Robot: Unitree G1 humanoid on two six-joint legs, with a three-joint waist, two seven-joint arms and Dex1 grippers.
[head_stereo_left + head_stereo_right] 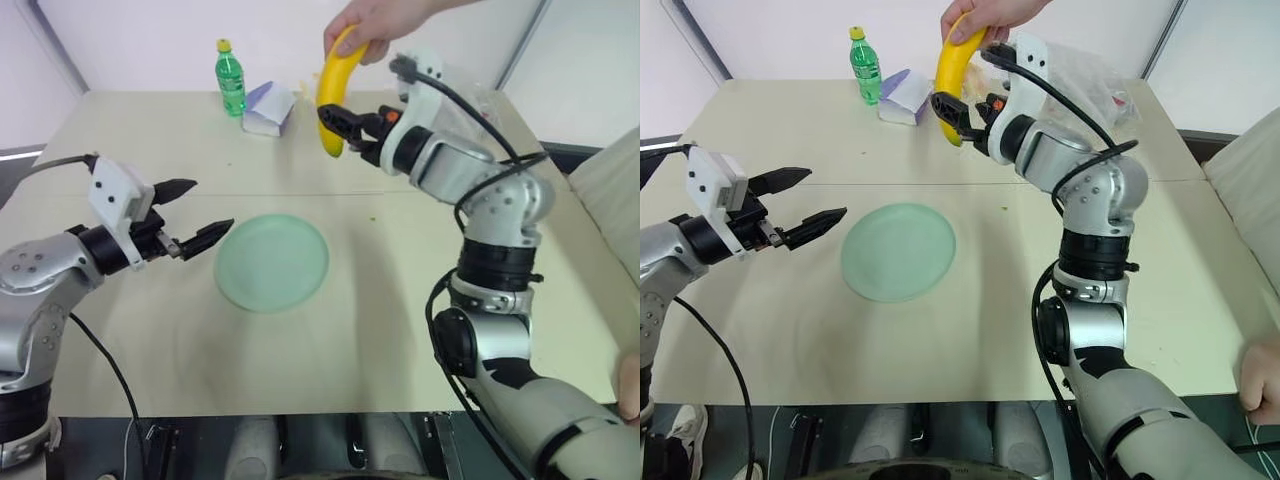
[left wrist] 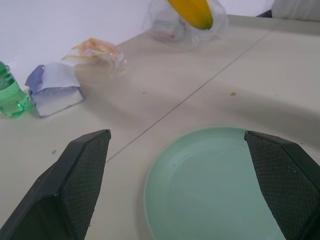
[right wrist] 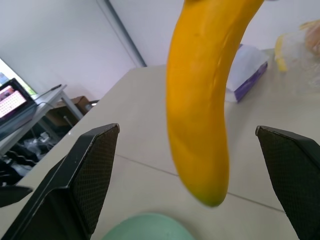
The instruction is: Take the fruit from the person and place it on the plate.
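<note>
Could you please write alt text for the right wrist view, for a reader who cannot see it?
A yellow banana hangs tip-down between the right gripper's two open black fingers, untouched by either. Below it lies the rim of a pale green plate on a beige table.

From my remote station I can read no lettering, brand, number or sign anywhere. The green bottle point(image 1: 231, 77) carries a label too small to make out, the purple-and-white pack point(image 1: 268, 109) shows no legible print, and the laptop screen point(image 3: 11, 99) beyond the table glows with pink blocks, their text unreadable.
</note>
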